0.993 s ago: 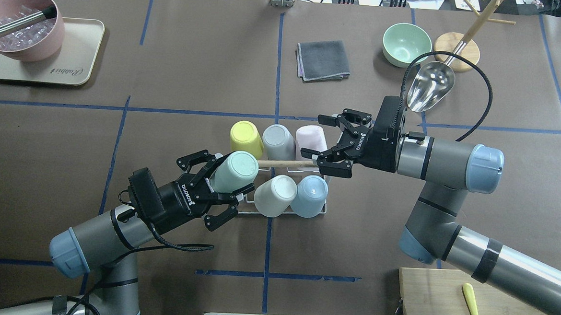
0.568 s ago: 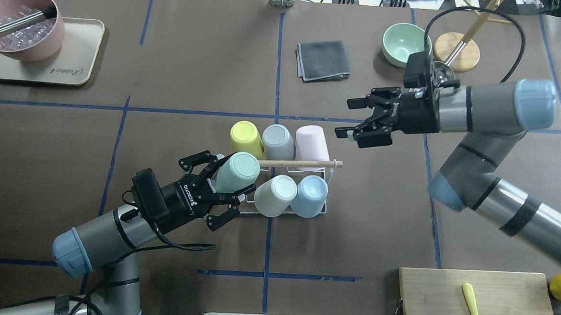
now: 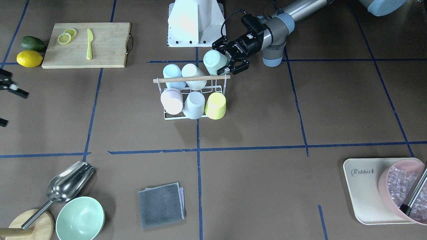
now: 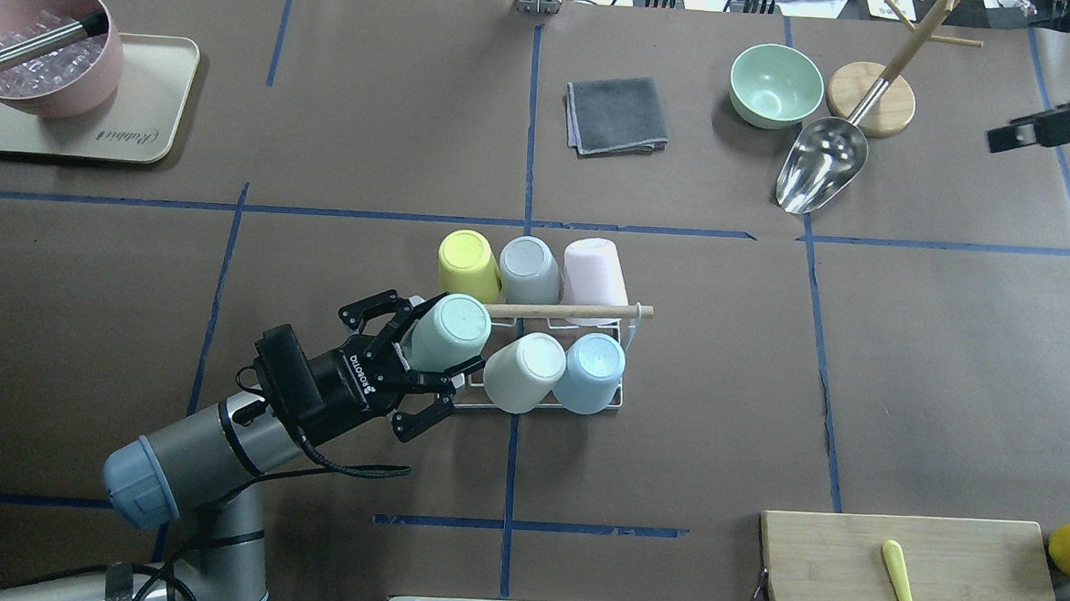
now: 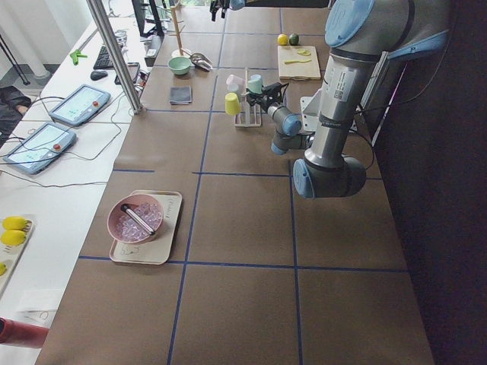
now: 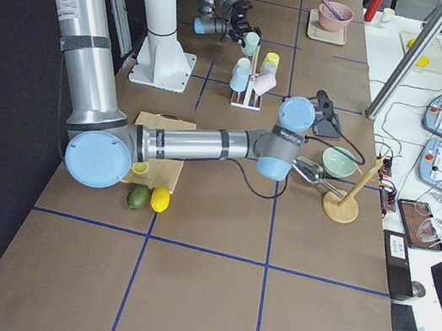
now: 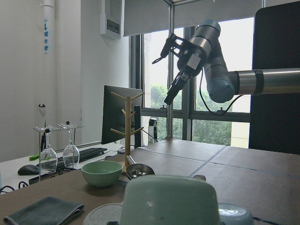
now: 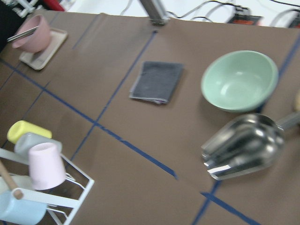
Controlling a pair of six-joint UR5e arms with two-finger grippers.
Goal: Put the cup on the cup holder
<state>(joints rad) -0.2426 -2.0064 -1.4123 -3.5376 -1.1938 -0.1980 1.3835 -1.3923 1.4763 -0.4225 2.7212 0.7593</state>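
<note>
The cup holder (image 4: pixel 623 399) is a white wire rack with a wooden rod handle (image 4: pixel 571 312) at the table's middle. Yellow, grey, pink, white and blue cups sit upside down on it. A mint cup (image 4: pixel 451 331) leans over its near left corner. My left gripper (image 4: pixel 446 334) holds this cup, one finger on each side; it also shows in the front-facing view (image 3: pixel 224 60) on the mint cup (image 3: pixel 212 61). My right gripper (image 7: pixel 160 80) is open, empty and raised high, far to the right; one finger (image 4: pixel 1057 126) shows at the overhead view's edge.
A green bowl (image 4: pixel 775 84), a metal scoop (image 4: pixel 821 173) and a wooden stand (image 4: pixel 871 98) lie at the back right. A grey cloth (image 4: pixel 616 114) is at the back centre, a pink ice bowl (image 4: pixel 40 50) on a tray (image 4: pixel 146 120) back left. A cutting board (image 4: pixel 850 573) is front right.
My right gripper has left the end of the wooden handle and swung up and away to the right. My left gripper and the mint cup have barely moved.
</note>
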